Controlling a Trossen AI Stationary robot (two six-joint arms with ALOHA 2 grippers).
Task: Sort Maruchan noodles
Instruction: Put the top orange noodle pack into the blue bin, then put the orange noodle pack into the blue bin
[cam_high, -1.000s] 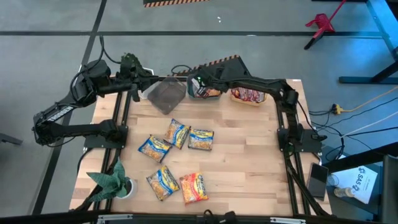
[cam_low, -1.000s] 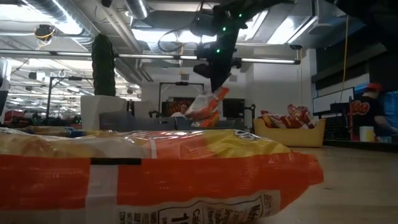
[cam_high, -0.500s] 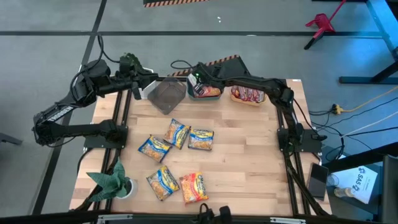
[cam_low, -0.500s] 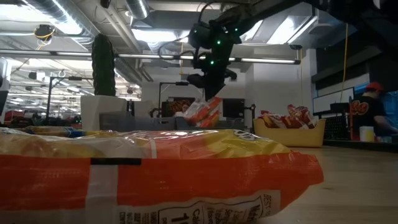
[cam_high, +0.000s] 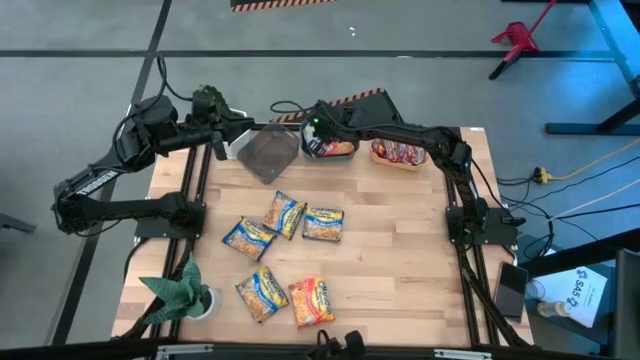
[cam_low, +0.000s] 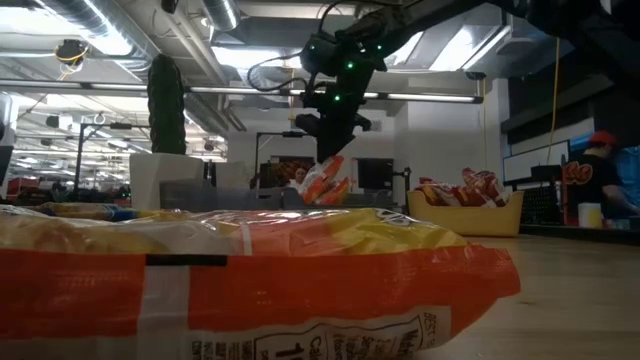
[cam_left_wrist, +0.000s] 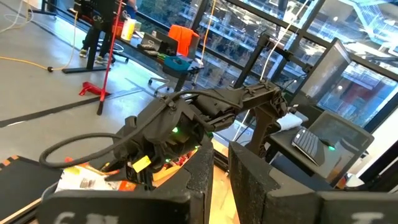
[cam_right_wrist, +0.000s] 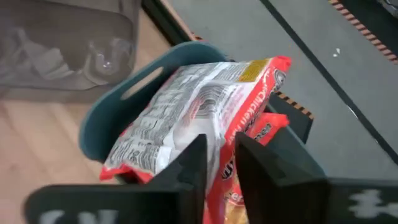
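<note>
Wooden table (cam_high: 400, 260): bins (cam_high: 268, 153), loose packets (cam_high: 283, 213)

R arm (cam_left_wrist: 186, 124) over prob. noodle packets (cam_left_wrist: 84, 180)
</note>
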